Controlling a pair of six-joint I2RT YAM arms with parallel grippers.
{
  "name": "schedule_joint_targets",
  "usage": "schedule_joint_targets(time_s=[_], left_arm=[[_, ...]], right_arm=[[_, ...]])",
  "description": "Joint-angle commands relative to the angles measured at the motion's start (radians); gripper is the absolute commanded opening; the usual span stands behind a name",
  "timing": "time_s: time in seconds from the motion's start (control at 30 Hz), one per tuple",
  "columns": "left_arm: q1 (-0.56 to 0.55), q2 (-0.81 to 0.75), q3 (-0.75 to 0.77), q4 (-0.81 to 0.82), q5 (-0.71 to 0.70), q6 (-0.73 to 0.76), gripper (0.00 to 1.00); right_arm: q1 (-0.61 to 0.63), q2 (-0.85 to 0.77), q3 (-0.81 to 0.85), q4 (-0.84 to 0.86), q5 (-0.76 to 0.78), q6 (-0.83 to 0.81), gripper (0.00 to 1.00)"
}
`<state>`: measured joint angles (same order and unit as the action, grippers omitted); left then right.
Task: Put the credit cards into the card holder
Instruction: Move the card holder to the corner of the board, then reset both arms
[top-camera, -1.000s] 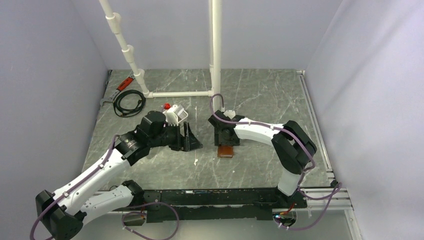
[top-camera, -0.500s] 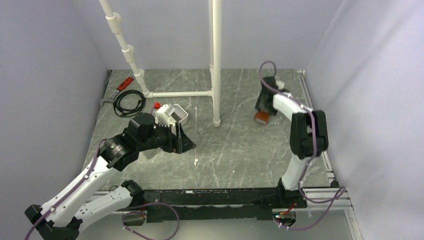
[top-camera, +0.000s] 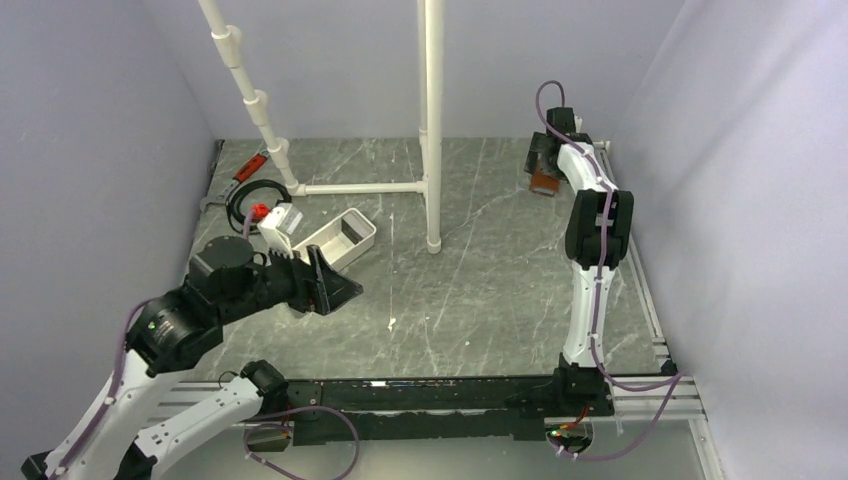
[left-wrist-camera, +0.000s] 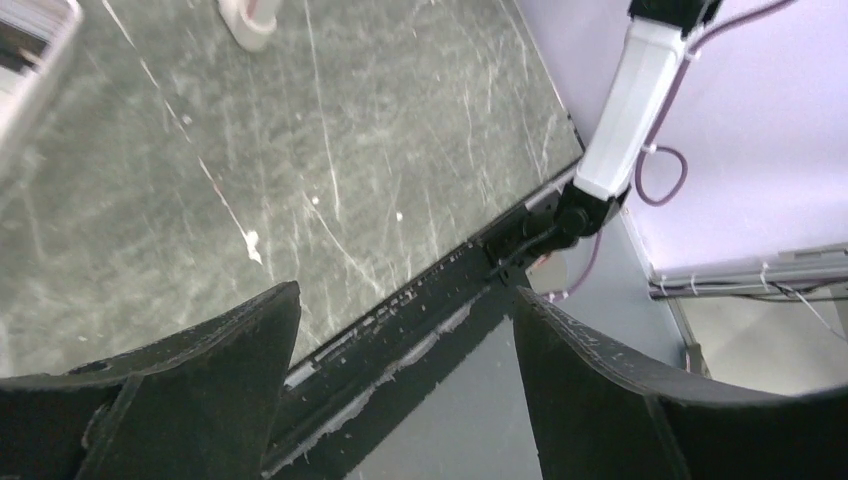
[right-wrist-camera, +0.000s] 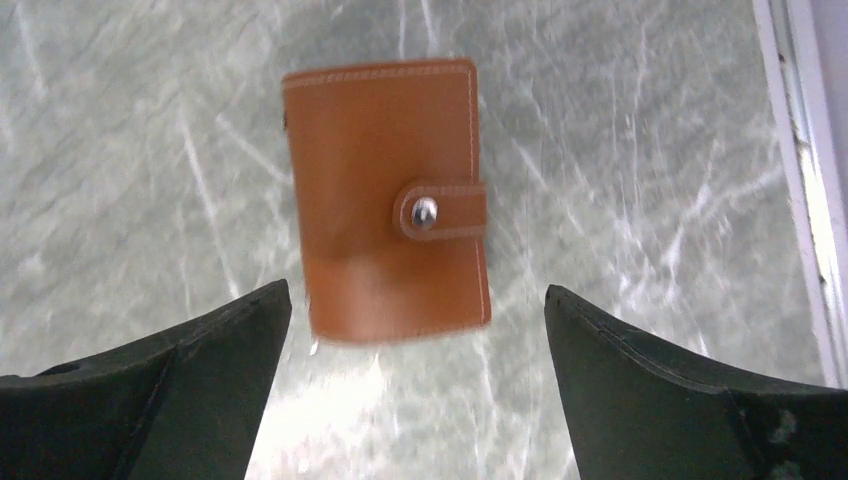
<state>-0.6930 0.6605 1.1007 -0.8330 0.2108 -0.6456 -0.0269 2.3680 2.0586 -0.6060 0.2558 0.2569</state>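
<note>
Card holder (right-wrist-camera: 385, 240), snapped closed, sits far right below my spread right claw (right-wrist-camera: 416, 290); left claw (left-wrist-camera: 405, 290) spread, empty.

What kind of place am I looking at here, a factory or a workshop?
Probably a robotics lab test booth: a left arm and right arm bolted to a rail, plain lilac walls boxing in a marbled table, and a white pipe frame.

Open tabletop (top-camera: 500, 290) in the middle, upright white pipe (top-camera: 432, 130) mid-table, white tray (top-camera: 350, 247) at left, card holder (right-wrist-camera: 370, 250) near right wall (top-camera: 720, 200)
</note>
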Motion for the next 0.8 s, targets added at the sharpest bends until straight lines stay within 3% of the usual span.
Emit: schedule_joint_targets(time_s=[0.0, 0.1, 0.23, 0.37, 0.6, 0.77], left_arm=[[0.005, 0.041, 0.153, -0.08, -0.125, 0.084, 0.83], [0.006, 0.068, 0.268, -0.086, -0.203, 0.141, 0.84], [0.004, 0.062, 0.354, -0.003, -0.305, 0.198, 0.88], [0.003, 0.053, 0.408, 0.09, -0.372, 0.289, 0.93], [0.003, 0.069, 0.476, 0.152, -0.451, 0.372, 0.96], [0.003, 0.065, 0.522, 0.166, -0.482, 0.407, 0.96]], right_arm=[[0.072, -0.254, 0.015, -0.176, 0.061, 0.012, 1.0], [0.166, -0.512, -0.098, -0.314, 0.101, 0.076, 1.0], [0.352, -0.941, -0.424, -0.203, 0.12, 0.086, 1.0], [0.383, -1.298, -0.641, -0.102, -0.031, 0.082, 1.0], [0.383, -1.694, -0.683, -0.067, -0.045, 0.037, 1.0], [0.381, -1.84, -0.649, -0.075, 0.052, 0.014, 1.0]])
